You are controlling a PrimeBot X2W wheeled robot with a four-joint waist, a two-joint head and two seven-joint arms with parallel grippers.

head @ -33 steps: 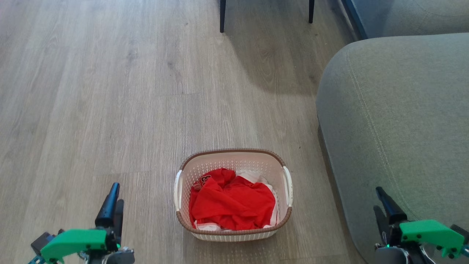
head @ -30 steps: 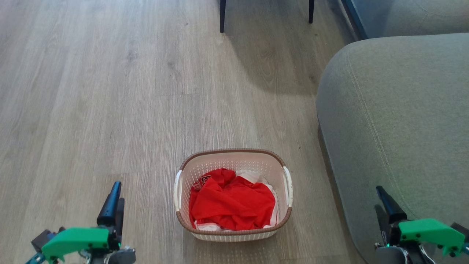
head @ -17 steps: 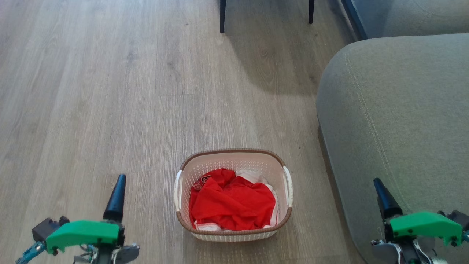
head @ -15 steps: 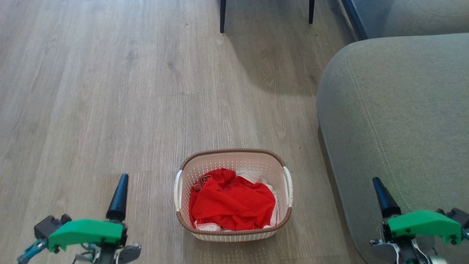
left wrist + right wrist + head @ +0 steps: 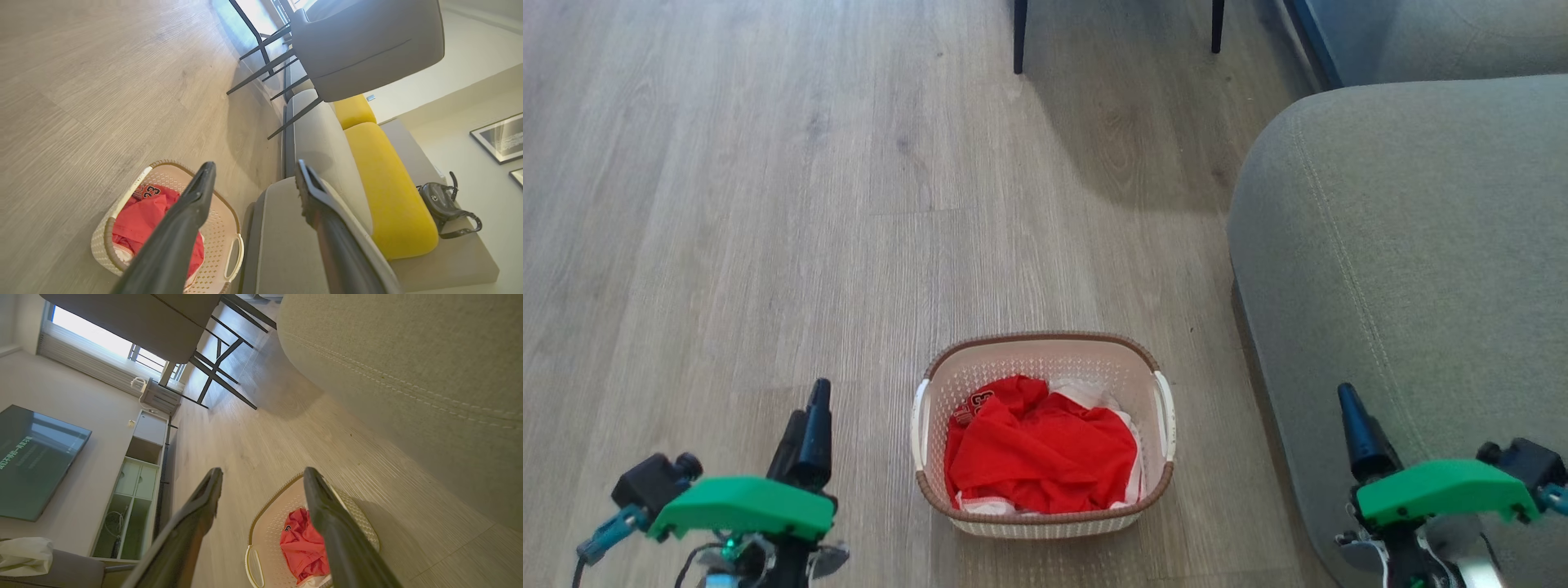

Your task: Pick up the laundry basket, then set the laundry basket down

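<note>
Laundry basket (image 5: pixel 1045 362) sits on floor (image 5: pixel 768 204), near centre, just left of grey sofa (image 5: pixel 1405 245). Red garment (image 5: pixel 1037 449) inside, white cloth beneath. My left hand (image 5: pixel 255 165): fingers spread wide, nothing held, left of basket, clear of it. My right hand (image 5: pixel 263 470): fingers likewise apart, empty, right of basket, above sofa edge.

Grey wood-plank floor (image 5: pixel 768 204), grey sofa (image 5: pixel 1405 269) at right, dark chair legs (image 5: pixel 1018 37) beyond.
</note>
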